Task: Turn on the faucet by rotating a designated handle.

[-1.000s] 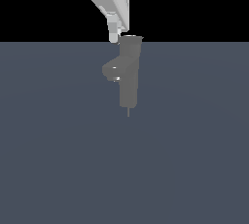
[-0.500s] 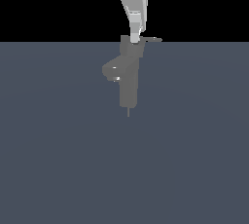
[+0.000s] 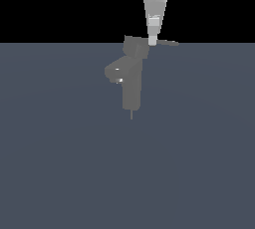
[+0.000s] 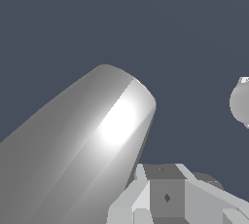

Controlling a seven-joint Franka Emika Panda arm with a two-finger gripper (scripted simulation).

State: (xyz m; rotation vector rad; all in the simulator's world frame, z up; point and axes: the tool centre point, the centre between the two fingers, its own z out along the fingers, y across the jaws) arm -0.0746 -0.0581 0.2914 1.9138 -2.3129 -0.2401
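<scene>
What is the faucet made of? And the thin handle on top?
The faucet looks like grey metal: a small bright glint shows on its spout. The handle is the same grey, probably metal too: it shows a broad shine close up. It's a simulator's render, so that's a guess.

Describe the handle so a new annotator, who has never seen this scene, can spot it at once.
Find the grey faucet standing upright on the dark floor in the exterior view. At its top sits a slanted cap; the handle is the thin flat lever running from it toward the exterior view's right, beneath the gripper. Unlike the short rounded spout lower down, it is a thin bar with a blunt tip.
</scene>
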